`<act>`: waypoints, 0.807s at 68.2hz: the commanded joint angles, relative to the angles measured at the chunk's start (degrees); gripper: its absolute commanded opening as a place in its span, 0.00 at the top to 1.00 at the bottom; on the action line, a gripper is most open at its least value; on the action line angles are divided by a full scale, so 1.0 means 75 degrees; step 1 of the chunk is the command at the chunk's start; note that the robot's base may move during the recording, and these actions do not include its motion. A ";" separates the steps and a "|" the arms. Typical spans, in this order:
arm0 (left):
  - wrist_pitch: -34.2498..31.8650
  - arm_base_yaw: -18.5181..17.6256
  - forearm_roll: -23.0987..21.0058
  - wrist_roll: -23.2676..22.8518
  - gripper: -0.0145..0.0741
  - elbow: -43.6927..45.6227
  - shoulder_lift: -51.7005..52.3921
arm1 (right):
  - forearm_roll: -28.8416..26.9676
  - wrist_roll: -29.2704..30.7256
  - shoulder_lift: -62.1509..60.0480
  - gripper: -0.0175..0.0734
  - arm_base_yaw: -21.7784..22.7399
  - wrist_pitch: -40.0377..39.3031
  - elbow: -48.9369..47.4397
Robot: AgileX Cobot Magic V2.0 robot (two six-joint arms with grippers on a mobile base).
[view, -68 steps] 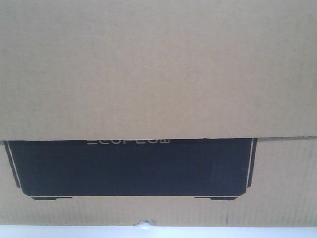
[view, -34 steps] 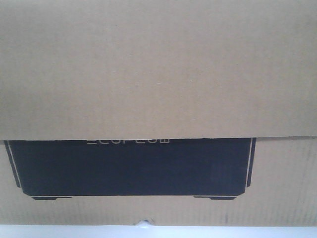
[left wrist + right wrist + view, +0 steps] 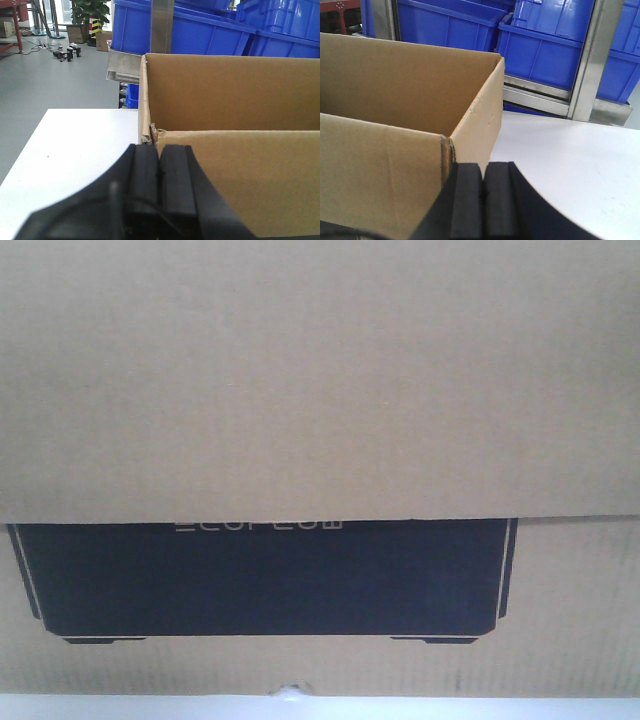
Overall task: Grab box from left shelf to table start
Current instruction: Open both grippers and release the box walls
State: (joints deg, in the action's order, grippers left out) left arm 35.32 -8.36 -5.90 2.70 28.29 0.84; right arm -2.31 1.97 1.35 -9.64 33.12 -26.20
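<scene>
The box (image 3: 320,380) fills the front view: brown cardboard with a black printed rectangle (image 3: 260,580) and pale lettering, half covered by a plain cardboard layer. It stands open-topped on the white table (image 3: 75,145). My left gripper (image 3: 159,150) is shut, pads pressed together, just before the box's (image 3: 230,175) near left corner. At the near right corner of the box (image 3: 380,165), my right gripper (image 3: 483,167) is also shut, with nothing visible between its pads. The left shelf's steel rail (image 3: 122,65) sits just behind the box.
Blue plastic bins (image 3: 200,30) (image 3: 550,50) stack on the steel shelving behind the table. A steel upright (image 3: 592,55) and rail (image 3: 535,95) border the table (image 3: 570,160). Grey floor, a plant and clutter (image 3: 75,30) lie far left.
</scene>
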 commanded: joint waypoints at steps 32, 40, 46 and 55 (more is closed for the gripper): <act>-0.1287 -0.0042 0.0008 -0.0009 0.95 -0.0612 0.0096 | 0.0072 0.0012 0.0096 0.74 0.0004 -0.0741 -0.0195; -0.1930 -0.0042 0.0173 -0.0009 0.95 -0.1545 0.0096 | 0.0072 0.0012 0.0096 0.74 0.0004 -0.0741 -0.0195; -0.2378 -0.0001 0.0171 -0.0009 0.95 -0.2177 0.0096 | 0.0072 0.0012 0.0096 0.74 0.0004 -0.0741 -0.0195; -0.3161 0.0352 0.0158 -0.0009 0.95 -0.3025 0.0096 | 0.0072 0.0012 0.0096 0.74 0.0004 -0.0741 -0.0195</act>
State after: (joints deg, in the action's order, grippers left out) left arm 21.02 -7.36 -4.58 2.70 7.15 0.84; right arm -2.28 1.87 1.35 -9.64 33.00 -26.15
